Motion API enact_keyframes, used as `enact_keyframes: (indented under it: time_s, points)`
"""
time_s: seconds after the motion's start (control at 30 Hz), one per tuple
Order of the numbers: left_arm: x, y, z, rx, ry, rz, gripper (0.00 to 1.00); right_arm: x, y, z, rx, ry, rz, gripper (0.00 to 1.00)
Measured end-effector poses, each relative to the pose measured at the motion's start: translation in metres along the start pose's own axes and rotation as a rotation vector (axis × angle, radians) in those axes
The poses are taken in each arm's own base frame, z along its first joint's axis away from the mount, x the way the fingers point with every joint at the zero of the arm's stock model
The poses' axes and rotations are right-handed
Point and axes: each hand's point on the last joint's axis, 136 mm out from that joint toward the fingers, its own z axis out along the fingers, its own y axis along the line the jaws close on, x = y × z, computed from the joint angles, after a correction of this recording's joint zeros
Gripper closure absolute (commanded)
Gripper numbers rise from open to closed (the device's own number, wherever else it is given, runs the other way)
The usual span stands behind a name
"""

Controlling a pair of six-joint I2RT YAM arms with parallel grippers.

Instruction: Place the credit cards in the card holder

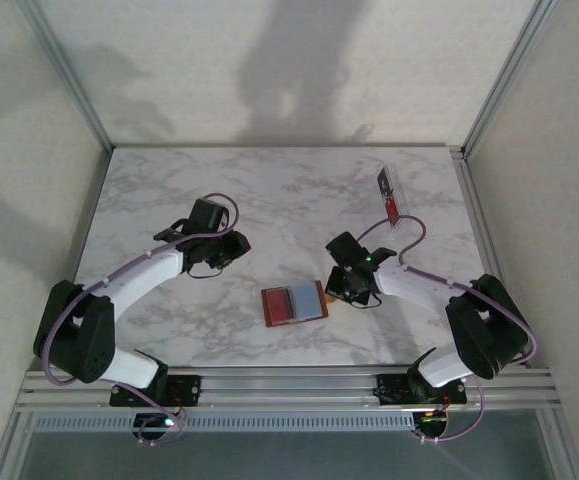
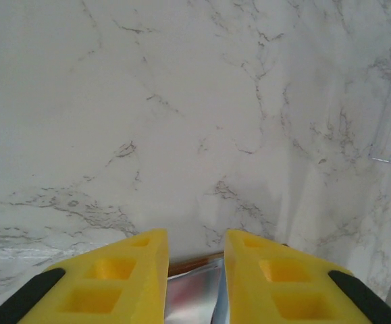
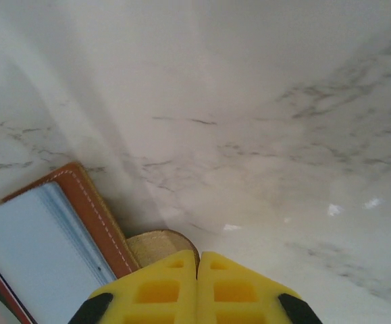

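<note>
The open card holder lies on the worktop showing two credit cards, which look light, stiff and slick and are probably best pinched by a free edge; the right fingers are pressed together at its snap tab, while the left fingers stand slightly parted well to its left, grip unclear

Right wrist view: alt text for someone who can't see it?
The right gripper, two yellow fingers shut together, hangs over a white marble table. An open tan-brown leather wallet holding a pale blue-grey card lies lower left, its snap tab beside the fingertips.
</note>
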Motion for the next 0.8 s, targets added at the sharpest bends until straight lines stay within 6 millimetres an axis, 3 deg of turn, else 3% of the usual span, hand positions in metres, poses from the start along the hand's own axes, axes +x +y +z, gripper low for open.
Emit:
enact_keyframes:
  time_s: [0.03, 0.2, 0.33, 0.43, 0.6, 0.7, 0.8]
  points:
    - [0.000, 0.001, 0.001, -0.003, 0.002, -0.001, 0.71, 0.001, -0.002, -0.002, -0.004, -0.002, 0.006, 1.00]
    - [-0.001, -0.001, 0.002, -0.001, 0.001, 0.004, 0.68, 0.000, -0.002, -0.017, -0.038, -0.028, 0.022, 0.69]
    - [-0.007, -0.007, -0.001, 0.006, -0.017, 0.025, 0.63, -0.019, -0.005, -0.030, -0.054, -0.058, 0.025, 0.62]
    - [-0.015, -0.012, -0.006, 0.003, -0.036, 0.050, 0.60, -0.050, 0.002, -0.052, -0.074, -0.115, -0.015, 0.61]
    - [-0.041, -0.040, -0.027, 0.034, -0.110, 0.112, 0.51, -0.136, 0.014, -0.122, -0.099, -0.347, -0.060, 0.58]
    - [-0.046, -0.042, -0.030, 0.036, -0.123, 0.131, 0.46, -0.185, -0.009, -0.153, -0.092, -0.457, -0.003, 0.54]
    - [-0.045, -0.035, -0.031, 0.015, -0.111, 0.132, 0.41, -0.220, -0.042, -0.161, -0.053, -0.497, 0.033, 0.41]
